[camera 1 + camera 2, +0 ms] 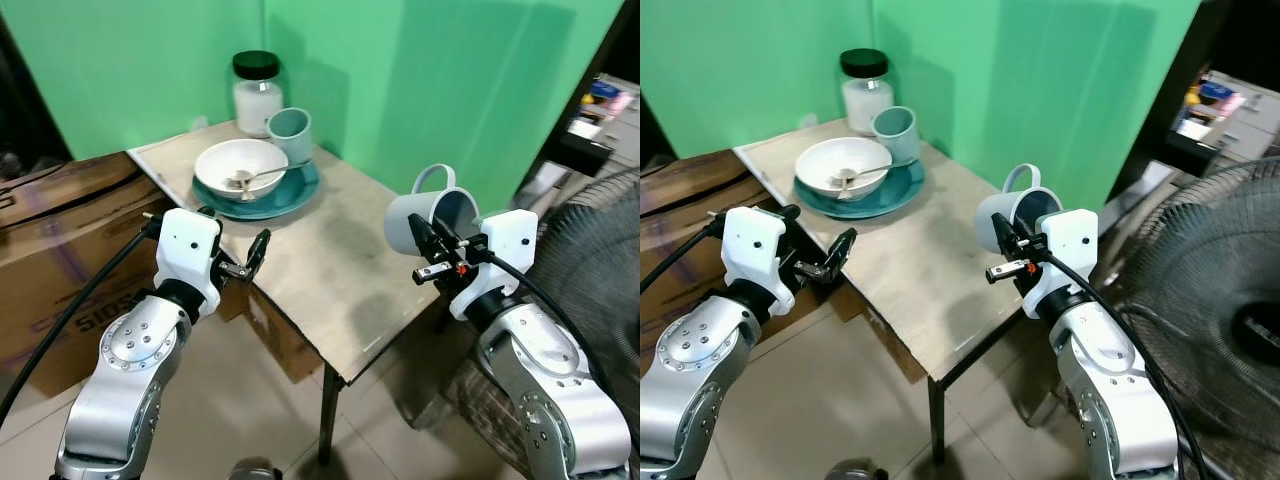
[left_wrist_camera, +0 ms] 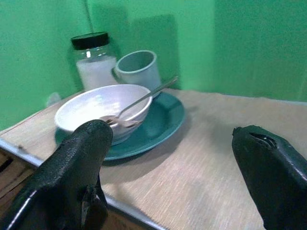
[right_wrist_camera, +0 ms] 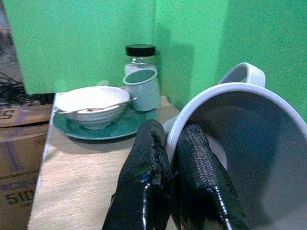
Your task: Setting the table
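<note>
1. The right gripper [image 1: 432,250] pinches the rim of a pale grey-blue ceramic mug [image 1: 428,216], tilted, over the wooden table's [image 1: 330,260] right edge.
2. It should level the mug before lowering it clear of the teal plate [image 1: 290,195].
3. The left gripper [image 1: 252,258] hovers, fingers spread and empty, at the near-left edge.

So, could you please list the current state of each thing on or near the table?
Mug: tilted, held by its rim above the table edge.
Right gripper: shut on the mug rim.
Left gripper: open, holding nothing.
Bowl: upright on the teal plate, spoon inside.
Second cup: upright.
Jar: lid on.
</note>
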Motion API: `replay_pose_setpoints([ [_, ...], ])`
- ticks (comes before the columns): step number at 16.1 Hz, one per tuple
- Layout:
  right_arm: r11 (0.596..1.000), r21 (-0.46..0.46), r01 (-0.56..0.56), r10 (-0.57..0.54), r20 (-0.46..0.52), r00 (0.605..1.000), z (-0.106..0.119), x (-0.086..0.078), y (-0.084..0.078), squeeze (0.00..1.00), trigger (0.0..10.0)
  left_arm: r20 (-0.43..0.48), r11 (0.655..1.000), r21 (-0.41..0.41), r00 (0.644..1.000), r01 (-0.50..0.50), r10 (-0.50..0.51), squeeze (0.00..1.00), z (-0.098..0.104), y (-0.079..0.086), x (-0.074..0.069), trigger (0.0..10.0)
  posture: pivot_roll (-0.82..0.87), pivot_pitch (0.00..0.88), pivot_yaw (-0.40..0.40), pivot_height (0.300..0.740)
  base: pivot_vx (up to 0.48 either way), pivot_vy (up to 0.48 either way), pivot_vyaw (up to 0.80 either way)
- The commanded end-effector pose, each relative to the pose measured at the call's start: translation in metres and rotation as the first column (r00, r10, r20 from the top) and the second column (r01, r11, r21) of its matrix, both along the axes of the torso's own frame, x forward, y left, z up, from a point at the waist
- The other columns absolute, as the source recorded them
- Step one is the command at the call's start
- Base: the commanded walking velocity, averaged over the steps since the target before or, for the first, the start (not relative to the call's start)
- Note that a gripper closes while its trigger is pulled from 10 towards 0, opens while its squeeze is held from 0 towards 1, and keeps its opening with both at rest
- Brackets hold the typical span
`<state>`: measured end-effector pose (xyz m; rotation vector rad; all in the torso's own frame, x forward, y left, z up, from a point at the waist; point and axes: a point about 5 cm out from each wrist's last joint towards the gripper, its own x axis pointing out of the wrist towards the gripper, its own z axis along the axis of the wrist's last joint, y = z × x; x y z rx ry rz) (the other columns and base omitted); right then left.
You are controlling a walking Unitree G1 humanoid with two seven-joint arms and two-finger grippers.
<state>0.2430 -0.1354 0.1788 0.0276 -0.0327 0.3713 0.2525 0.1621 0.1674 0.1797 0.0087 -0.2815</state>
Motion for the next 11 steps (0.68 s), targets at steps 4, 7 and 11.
replay_pose_setpoints([
  [4,0.998,-0.02,0.062,-0.061,0.057,0.996,0.011,0.001,-0.011,0.0,10.0,0.001,1.0,0.008,1.0,0.005,-0.005,0.0,-0.001,-0.002,0.002,10.0,0.11,0.0,-0.017,0.74,0.0,0.0,-0.8],
  [7,0.995,-0.028,0.093,-0.09,0.101,0.991,0.02,0.001,-0.019,0.0,10.0,0.003,1.0,0.009,1.0,0.002,-0.002,0.0,-0.002,-0.002,0.002,10.0,0.11,0.0,-0.022,0.74,0.0,0.0,-0.8],
  [11,0.998,0.011,0.068,-0.069,0.073,0.995,0.019,-0.002,-0.016,0.0,10.0,0.0,1.0,0.008,1.0,-0.008,0.008,0.0,-0.003,-0.001,0.0,10.0,0.11,0.0,-0.03,0.74,0.0,0.0,-0.8],
])
